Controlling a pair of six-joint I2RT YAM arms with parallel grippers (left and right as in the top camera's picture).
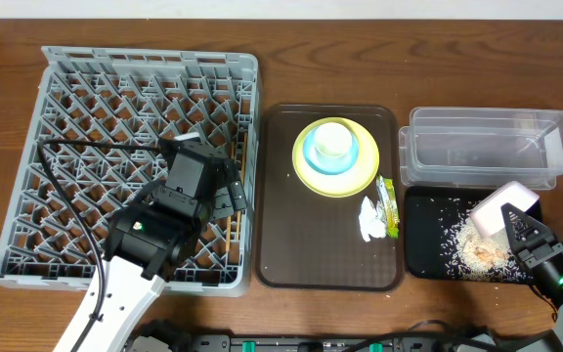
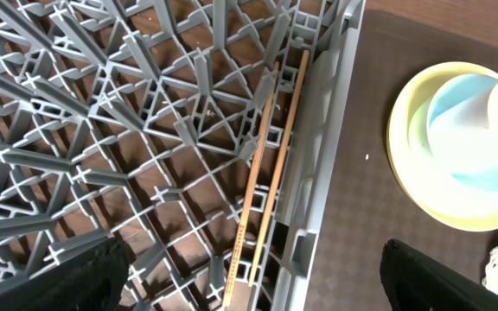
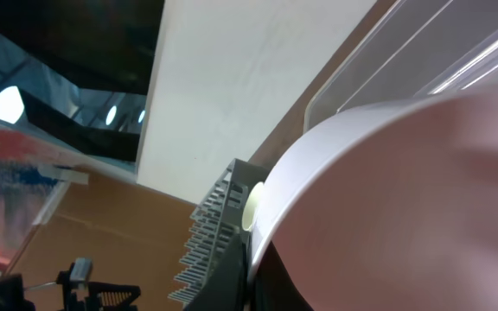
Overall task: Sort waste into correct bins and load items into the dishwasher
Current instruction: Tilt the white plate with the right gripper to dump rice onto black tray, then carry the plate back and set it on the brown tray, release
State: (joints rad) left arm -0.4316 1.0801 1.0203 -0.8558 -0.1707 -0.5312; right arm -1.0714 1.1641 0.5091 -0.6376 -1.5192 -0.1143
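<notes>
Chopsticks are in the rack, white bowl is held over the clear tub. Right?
Not quite. The white bowl is held over the black tray, not the clear tub; the overhead view shows it. The chopsticks are in the rack, as said.

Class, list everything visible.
Dish rack: one, grey, left.
Chopsticks: two, wooden, in rack.
Serving tray: one, brown, centre.
Plate: one, yellow, serving tray.
Stacked bowl: one, light blue, on plate.
Cup: one, white, in it.
Napkin: one, white, serving tray.
Sachet wrapper: one, green-yellow, beside napkin.
Plastic tub: one, clear, right.
Shallow tray: one, black, beside tub.
Rice scraps: pile, whitish, shallow tray.
Held bowl: one, white, right gripper.
Left gripper: one, black, over rack.
Right gripper: one, black, gripping bowl.
</notes>
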